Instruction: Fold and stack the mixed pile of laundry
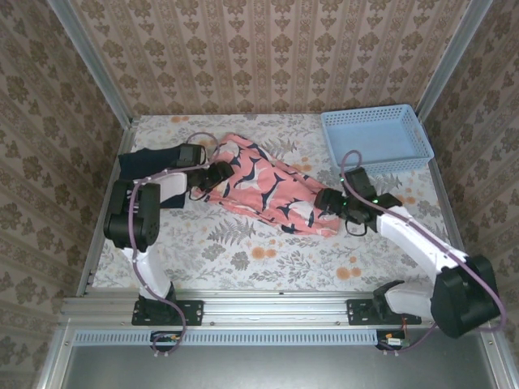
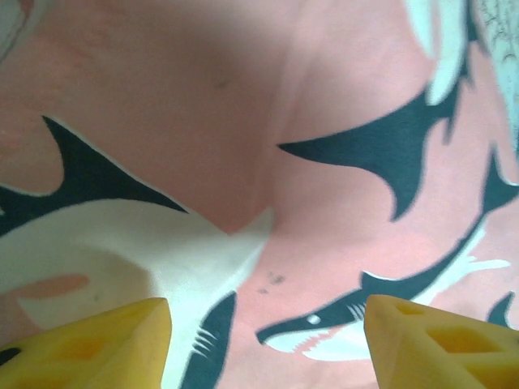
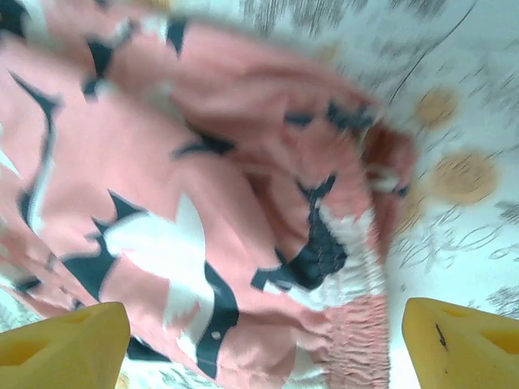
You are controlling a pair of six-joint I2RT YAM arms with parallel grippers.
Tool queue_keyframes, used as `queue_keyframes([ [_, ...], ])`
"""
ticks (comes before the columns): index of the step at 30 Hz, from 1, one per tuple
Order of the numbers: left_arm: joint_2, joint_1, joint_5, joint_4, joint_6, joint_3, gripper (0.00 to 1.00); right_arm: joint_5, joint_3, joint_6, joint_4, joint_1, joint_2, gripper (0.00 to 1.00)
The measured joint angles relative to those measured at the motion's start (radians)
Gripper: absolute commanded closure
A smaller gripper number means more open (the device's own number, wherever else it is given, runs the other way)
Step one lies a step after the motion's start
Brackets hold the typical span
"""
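Floral table (image 1: 243, 251), pink garment (image 1: 268, 190) spread; left gripper (image 2: 268, 308) and right gripper (image 3: 265, 312) both open over it. Risk: shallow pinch slips, cloth bunches.

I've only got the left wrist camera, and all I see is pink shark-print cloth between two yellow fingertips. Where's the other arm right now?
Observer: The right gripper is at the opposite, right-hand end of the same pink garment, over its gathered edge.
Operator: Is it gripping the cloth?
Observer: No. Its wrist view shows its yellow fingers spread wide, with the cloth between them and nothing pinched.
Operator: And the dark T-shirt?
Observer: The dark T-shirt lies at the far left of the table, left of the pink garment and partly hidden.
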Motion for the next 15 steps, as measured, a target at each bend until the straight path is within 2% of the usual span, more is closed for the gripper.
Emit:
queue_keyframes([
  [3, -0.061, -0.018, -0.009, -0.023, 0.019, 0.005, 0.34, -0.004, 0.003, -0.021, -0.002, -0.071, -0.008, 0.09],
  [6, -0.106, -0.050, -0.013, -0.034, 0.029, 0.005, 0.34, -0.038, -0.008, -0.026, 0.019, -0.124, 0.044, 0.14],
  [11, -0.127, -0.084, -0.014, -0.039, 0.035, -0.007, 0.35, -0.117, -0.039, -0.018, 0.100, -0.138, 0.194, 0.24],
  [15, -0.146, -0.083, -0.014, -0.044, 0.035, -0.051, 0.36, -0.175, -0.054, 0.004, 0.184, -0.129, 0.309, 0.27],
])
